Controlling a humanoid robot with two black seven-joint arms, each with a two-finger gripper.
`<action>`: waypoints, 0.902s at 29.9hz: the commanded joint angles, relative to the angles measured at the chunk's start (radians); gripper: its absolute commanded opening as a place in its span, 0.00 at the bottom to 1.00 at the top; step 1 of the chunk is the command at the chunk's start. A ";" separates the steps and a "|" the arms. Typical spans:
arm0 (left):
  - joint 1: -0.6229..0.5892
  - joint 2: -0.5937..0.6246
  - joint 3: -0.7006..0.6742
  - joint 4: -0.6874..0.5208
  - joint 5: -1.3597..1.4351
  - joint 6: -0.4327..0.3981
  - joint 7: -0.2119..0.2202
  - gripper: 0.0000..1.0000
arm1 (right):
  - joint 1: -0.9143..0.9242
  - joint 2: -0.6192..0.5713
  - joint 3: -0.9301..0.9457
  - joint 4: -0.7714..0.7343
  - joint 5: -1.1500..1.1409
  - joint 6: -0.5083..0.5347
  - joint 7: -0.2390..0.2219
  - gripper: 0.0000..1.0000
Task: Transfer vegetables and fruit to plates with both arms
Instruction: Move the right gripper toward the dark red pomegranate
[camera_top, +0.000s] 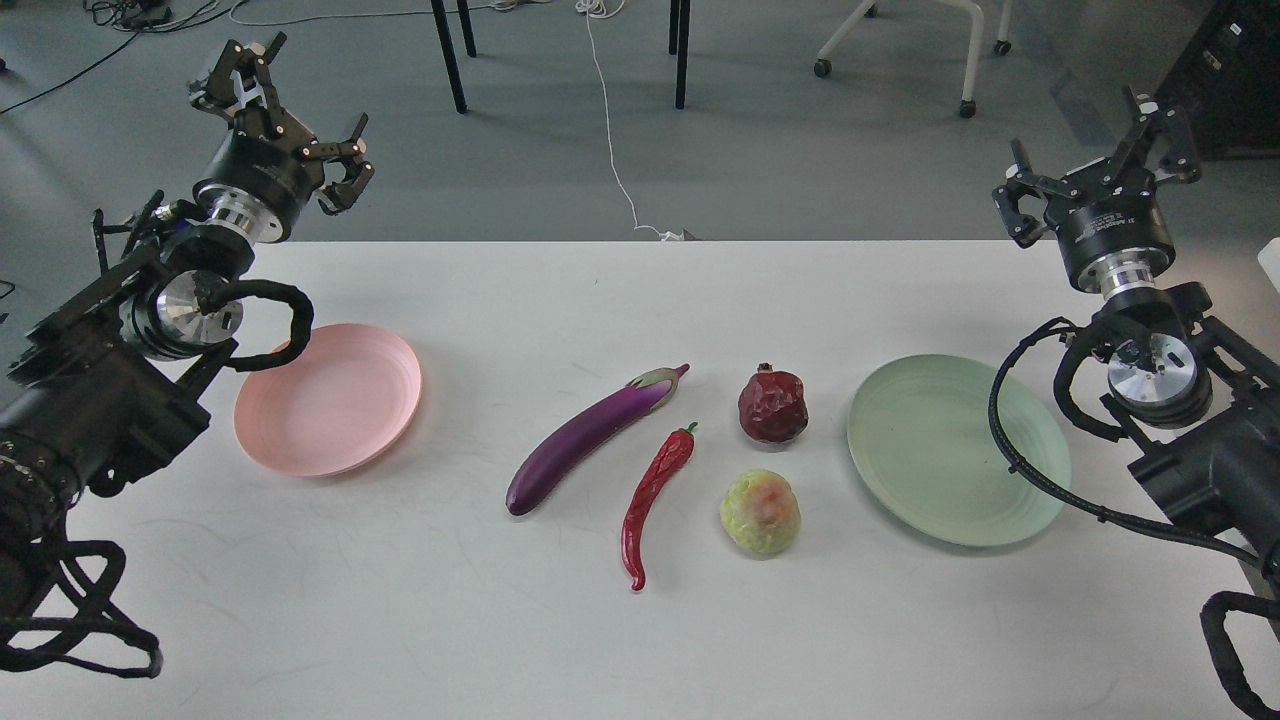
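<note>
low in the frame's centre on the white counter (400, 620) lies the red chili pepper (655, 490) — glossy, likely slick, best pinched mid-body. left of it the purple eggplant (585, 438); right, the bumpy yellow-green fruit (760, 512) below the wrinkled pomegranate (773, 405). pink plate (300, 440) centre-left, mint plate (1000, 510) centre-right — both bare. left end effector (292, 115) and right end effector (1100, 155) hang fingers apart, upper corners.

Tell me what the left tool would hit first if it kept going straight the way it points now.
Probably nothing on the table. The left tool is open and points up and away, past the table's far edge toward bare floor; depth is unclear.
</note>
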 joint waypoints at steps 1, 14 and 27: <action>0.001 -0.003 0.001 0.000 0.000 0.006 0.000 0.98 | -0.006 -0.006 -0.025 0.003 -0.001 0.007 0.001 0.99; 0.001 0.051 -0.007 0.000 0.000 -0.012 0.006 0.98 | 0.296 -0.153 -0.425 0.021 -0.138 0.009 -0.003 0.99; 0.021 0.111 0.000 0.004 -0.004 -0.061 0.014 0.98 | 0.896 -0.056 -1.375 0.153 -0.467 0.018 0.001 0.99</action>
